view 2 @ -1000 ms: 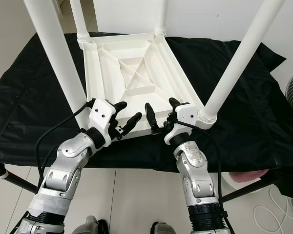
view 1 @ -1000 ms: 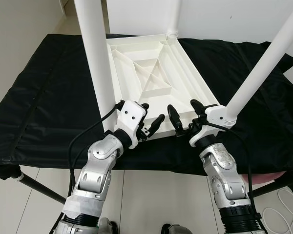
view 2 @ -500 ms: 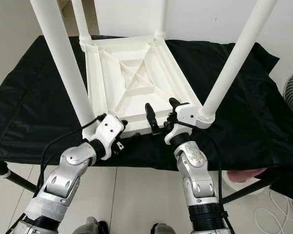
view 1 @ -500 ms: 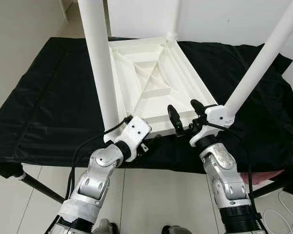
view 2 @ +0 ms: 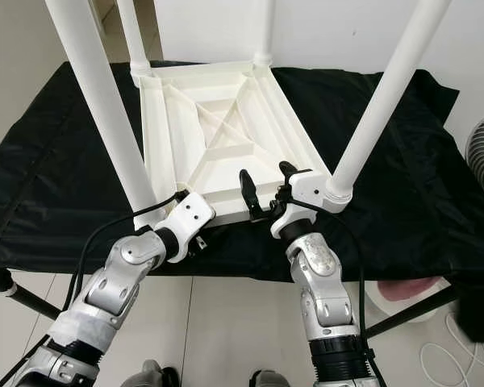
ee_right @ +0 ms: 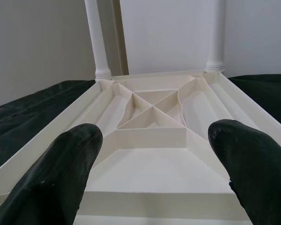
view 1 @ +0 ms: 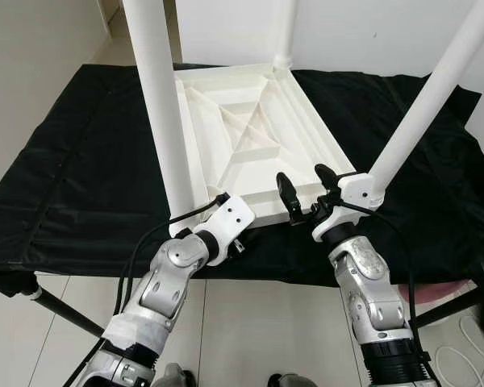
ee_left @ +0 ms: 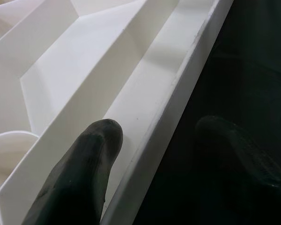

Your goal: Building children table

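- Table [view 1: 250, 129], white plastic, lies upside down on a black cloth [view 1: 81, 169] that covers the tabletop.
- Its four white legs [view 1: 157, 105] stick up into the air, one at each corner.
- Inside the upturned table you can see white ribs that make triangle shapes.
- Left tool [view 1: 244, 236] is at the near edge of the table, close to the near left leg.
- From the left wrist camera, one black finger [ee_left: 84, 173] sits inside the white rim, and the other finger [ee_left: 239, 154] is outside it, over the dark cloth. So the rim is between the two fingers, with a gap left on each side.
- Right tool [view 1: 302, 192] is at the near edge too, just beside the near right leg [view 1: 423, 105].
- Its two black fingers [ee_right: 61, 168] are spread wide apart, pointing over the table's near rim. They hold nothing.
- White wall stands behind the tabletop, and a pale tiled floor [view 1: 258, 322] shows under it.
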Controlling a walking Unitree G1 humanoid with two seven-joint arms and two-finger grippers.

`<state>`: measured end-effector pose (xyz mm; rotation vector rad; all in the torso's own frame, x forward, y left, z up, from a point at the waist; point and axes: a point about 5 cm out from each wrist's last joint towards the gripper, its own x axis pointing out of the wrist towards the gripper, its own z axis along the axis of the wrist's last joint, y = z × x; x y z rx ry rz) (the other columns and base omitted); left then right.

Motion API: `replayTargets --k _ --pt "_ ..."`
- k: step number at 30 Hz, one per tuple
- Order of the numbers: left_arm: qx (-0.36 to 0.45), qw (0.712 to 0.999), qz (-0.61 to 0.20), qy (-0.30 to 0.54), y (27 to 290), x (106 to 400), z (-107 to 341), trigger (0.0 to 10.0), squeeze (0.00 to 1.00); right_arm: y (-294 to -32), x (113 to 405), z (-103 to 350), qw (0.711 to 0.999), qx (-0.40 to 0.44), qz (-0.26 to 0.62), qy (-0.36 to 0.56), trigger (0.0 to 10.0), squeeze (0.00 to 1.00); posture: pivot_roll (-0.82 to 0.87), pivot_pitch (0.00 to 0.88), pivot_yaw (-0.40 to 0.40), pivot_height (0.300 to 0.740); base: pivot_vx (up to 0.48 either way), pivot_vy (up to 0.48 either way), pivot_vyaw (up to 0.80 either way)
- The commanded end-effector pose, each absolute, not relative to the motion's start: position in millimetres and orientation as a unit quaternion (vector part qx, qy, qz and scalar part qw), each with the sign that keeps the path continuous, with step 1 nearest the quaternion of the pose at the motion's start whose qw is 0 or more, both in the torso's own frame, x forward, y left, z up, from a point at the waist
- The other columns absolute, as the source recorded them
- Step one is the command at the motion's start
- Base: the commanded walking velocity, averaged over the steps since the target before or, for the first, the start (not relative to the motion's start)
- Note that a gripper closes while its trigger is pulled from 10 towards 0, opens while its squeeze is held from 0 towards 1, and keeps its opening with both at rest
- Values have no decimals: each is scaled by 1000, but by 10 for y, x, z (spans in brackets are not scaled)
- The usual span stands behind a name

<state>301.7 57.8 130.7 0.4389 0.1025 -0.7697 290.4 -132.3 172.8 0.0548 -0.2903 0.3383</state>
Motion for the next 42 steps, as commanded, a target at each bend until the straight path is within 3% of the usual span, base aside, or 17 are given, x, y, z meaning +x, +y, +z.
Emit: replayTargets --k 1,4,11,13,17,22,31,37,42 --pt "218 919 -325 54 582 3045 1271 10000 0 -1319 2926 1726 976 26 164 -143 10000 0 -99 82 38 740 0 0 0" --pt "180 915 -360 27 418 2968 1386 10000 0 -1301 2929 1731 975 27 165 -144 10000 0 -100 85 38 740 0 0 0" --pt "173 905 -388 -3 469 2837 1422 10000 0 -1308 2926 1718 976 27 164 -143 10000 0 -101 85 41 740 0 0 0" --pt "132 908 -395 -32 624 2675 1521 10000 0 -1302 2936 1698 976 27 166 -140 10000 0 -77 91 36 740 0 0 0" --pt "119 913 -389 -36 687 2637 1550 10000 0 -1293 2938 1698 975 28 168 -139 10000 0 -77 91 36 740 0 0 0" --pt "74 931 -357 -28 1046 2426 1576 10000 0 -1239 2988 1684 974 31 181 -135 10000 0 -29 98 21 740 0 0 0" --pt "110 927 -358 28 1503 2087 1503 10000 0 -1170 3054 1672 970 32 203 -131 10000 0 3 103 2 740 0 0 0" --pt "137 951 -277 25 1836 2179 1533 10000 0 -1131 3073 1667 969 35 208 -131 10000 0 41 98 -7 740 0 0 0" --pt "135 962 -238 9 1931 2255 1597 10000 0 -1098 3080 1665 968 40 209 -133 10000 0 40 93 -6 740 0 0 0"
